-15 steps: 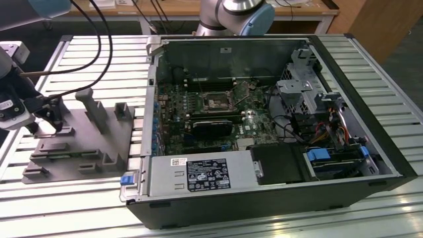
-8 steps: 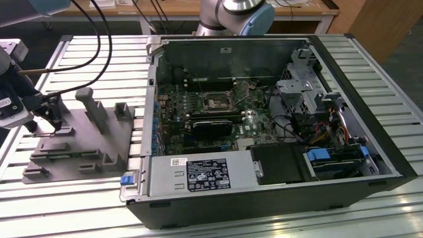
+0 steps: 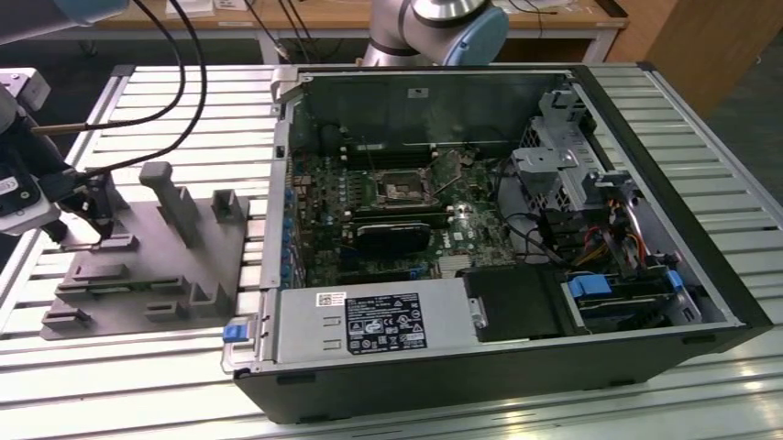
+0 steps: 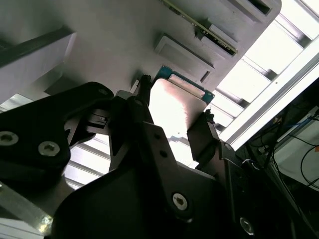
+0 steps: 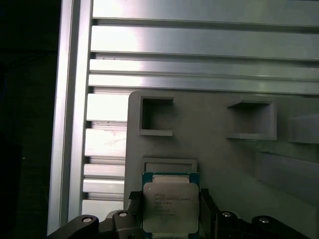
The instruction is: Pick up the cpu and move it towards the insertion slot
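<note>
Your gripper (image 5: 169,201) clamps the cpu (image 5: 170,211) by opposite edges at the grey fixture (image 5: 224,159) — likely light, stiff, fragile.

Silvery square cpu (image 5: 171,209) sits gripped in the tool (image 5: 170,200), well apart from insertion slot (image 3: 402,191).

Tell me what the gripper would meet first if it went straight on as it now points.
Probably the grey fixture: the gripper, shut on the cpu, points down at it, though the gap between them is unclear.
</note>
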Tool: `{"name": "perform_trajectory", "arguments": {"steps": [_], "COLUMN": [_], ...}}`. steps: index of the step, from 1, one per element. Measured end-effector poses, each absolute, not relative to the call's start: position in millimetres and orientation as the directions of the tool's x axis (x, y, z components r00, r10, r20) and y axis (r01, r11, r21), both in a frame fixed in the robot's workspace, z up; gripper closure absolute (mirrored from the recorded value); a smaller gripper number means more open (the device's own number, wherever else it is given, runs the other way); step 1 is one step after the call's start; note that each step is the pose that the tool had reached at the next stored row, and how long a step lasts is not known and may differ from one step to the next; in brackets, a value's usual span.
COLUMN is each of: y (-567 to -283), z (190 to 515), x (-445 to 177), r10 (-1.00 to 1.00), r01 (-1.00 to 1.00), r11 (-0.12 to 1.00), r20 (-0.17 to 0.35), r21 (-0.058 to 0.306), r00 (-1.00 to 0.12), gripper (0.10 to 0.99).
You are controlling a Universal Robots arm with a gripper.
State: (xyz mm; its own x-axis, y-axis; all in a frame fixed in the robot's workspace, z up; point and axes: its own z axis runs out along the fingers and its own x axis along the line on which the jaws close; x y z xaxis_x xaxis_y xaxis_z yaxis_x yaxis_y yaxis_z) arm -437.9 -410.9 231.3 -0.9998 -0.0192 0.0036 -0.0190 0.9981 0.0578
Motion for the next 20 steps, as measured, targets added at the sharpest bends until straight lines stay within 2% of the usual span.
{"name": "perform_trajectory", "arguments": {"steps": [20], "y": [-410.1], "z": [245.9], "x": [-437.9], "r10": [-0.019], "r01": [-0.019], "r11": [0.998], "r20": [0.004], "r21": [0.058], "r00": [-1.0], "gripper": [0.541]}}
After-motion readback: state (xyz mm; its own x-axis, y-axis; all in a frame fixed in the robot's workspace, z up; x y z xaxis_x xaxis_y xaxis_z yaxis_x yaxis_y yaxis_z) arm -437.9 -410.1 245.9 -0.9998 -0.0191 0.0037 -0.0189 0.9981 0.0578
